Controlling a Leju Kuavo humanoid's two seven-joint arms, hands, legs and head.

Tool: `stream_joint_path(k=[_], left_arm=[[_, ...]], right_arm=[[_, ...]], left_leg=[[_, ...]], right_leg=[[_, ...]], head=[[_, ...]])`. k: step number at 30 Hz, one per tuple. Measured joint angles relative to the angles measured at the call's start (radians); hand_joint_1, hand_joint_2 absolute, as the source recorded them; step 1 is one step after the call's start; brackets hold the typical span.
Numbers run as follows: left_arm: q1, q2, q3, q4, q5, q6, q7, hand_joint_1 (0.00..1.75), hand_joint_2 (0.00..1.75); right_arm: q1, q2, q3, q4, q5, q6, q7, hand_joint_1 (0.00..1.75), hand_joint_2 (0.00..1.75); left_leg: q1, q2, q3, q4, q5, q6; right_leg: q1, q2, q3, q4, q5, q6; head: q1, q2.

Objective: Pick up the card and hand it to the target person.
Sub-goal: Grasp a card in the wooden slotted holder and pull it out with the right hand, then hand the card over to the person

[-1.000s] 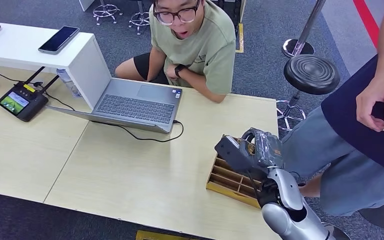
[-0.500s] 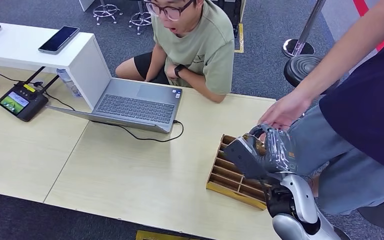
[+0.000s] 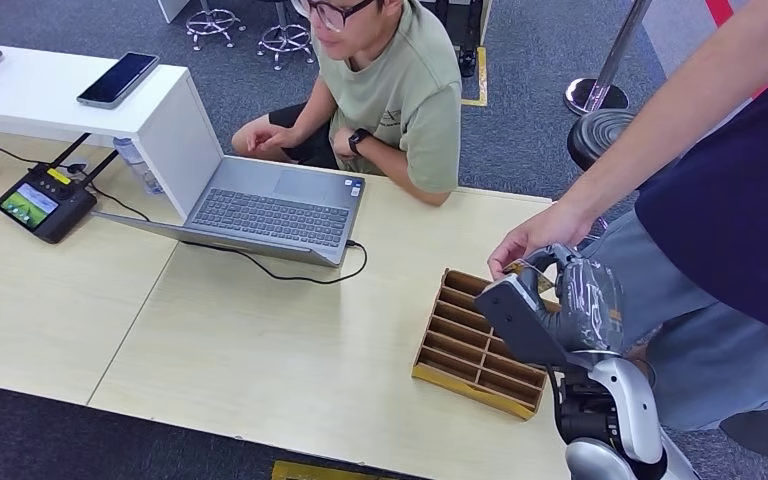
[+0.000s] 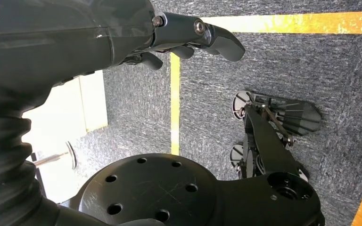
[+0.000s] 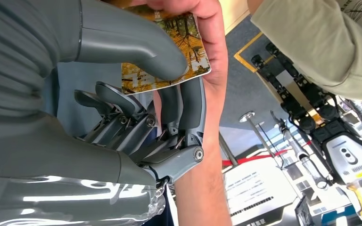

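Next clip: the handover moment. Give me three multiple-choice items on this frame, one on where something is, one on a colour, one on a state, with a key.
1. Where does the wooden divider tray sit?
A. On the white shelf by the phone
B. At the near right edge of the table, beside the right hand
C. On the laptop keyboard

2. What colour dominates the card's printed picture?
A. Yellow-orange
B. Blue
C. Plain white

3. What is the state of the card?
A. Lying flat in the tray
B. Pinched by the right hand while a person's hand also grips it
C. Dropped on the floor

Key: 1 B, the head view shows the tray at the table edge next to the arm. 2 A, the right wrist view shows yellow-orange foliage. 3 B, thumb and fingers press the card and the person's fingers wrap its edge.
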Motion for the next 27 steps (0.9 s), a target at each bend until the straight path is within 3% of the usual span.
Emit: stream_joint_path(k=[3, 5, 6, 7, 9, 10, 11, 27], left_arm=[[0.000, 0.000, 0.000, 0.000, 0.000, -0.004, -0.005, 0.00, 1.75], [0.000, 0.000, 0.000, 0.000, -0.001, -0.007, -0.007, 0.00, 1.75], [0.000, 0.000, 0.000, 0.000, -0.003, -0.008, -0.008, 0.00, 1.75], [0.000, 0.000, 0.000, 0.000, -0.007, -0.008, -0.009, 0.00, 1.75], [0.000, 0.001, 0.000, 0.000, -0.015, -0.008, -0.009, 0.00, 0.87], [0.000, 0.001, 0.000, 0.000, -0.018, -0.008, -0.009, 0.00, 0.44], [0.000, 0.001, 0.000, 0.000, -0.018, -0.008, -0.009, 0.00, 0.00], [-0.001, 0.003, 0.000, 0.000, -0.011, 0.000, 0.011, 0.00, 0.00]], right_arm=[[0.003, -0.005, -0.003, -0.003, 0.000, -0.002, 0.000, 1.74, 1.75], [0.005, -0.006, -0.004, -0.007, 0.000, -0.005, 0.000, 1.61, 1.75], [0.006, -0.006, -0.004, -0.008, 0.000, -0.006, 0.000, 1.31, 1.75], [0.006, -0.007, -0.004, -0.009, 0.000, -0.007, 0.000, 0.88, 1.75], [0.008, -0.009, -0.004, -0.010, -0.001, -0.010, 0.000, 0.13, 1.75], [0.009, -0.010, -0.004, -0.010, -0.002, -0.012, 0.000, 0.00, 1.75], [0.010, -0.012, -0.004, -0.010, -0.003, -0.014, 0.000, 0.00, 1.75], [0.011, -0.014, -0.004, -0.012, -0.014, -0.018, 0.000, 0.00, 1.75]], left_leg=[[0.000, 0.000, 0.000, 0.000, 0.000, 0.000], [0.000, 0.000, 0.000, 0.000, 0.000, 0.000], [0.000, 0.000, 0.000, 0.000, 0.000, 0.000], [0.000, 0.000, 0.000, 0.000, 0.000, 0.000], [0.000, 0.000, 0.000, 0.000, 0.000, 0.000], [0.000, 0.000, 0.000, 0.000, 0.000, 0.000], [0.000, 0.000, 0.000, 0.000, 0.000, 0.000], [0.000, 0.000, 0.000, 0.000, 0.000, 0.000]], right_leg=[[0.000, 0.000, 0.000, 0.000, 0.000, 0.000], [0.000, 0.000, 0.000, 0.000, 0.000, 0.000], [0.000, 0.000, 0.000, 0.000, 0.000, 0.000], [0.000, 0.000, 0.000, 0.000, 0.000, 0.000], [0.000, 0.000, 0.000, 0.000, 0.000, 0.000], [0.000, 0.000, 0.000, 0.000, 0.000, 0.000], [0.000, 0.000, 0.000, 0.000, 0.000, 0.000], [0.000, 0.000, 0.000, 0.000, 0.000, 0.000]], head=[[0.000, 0.000], [0.000, 0.000], [0.000, 0.000], [0.000, 0.000], [0.000, 0.000], [0.000, 0.000], [0.000, 0.000], [0.000, 0.000]])
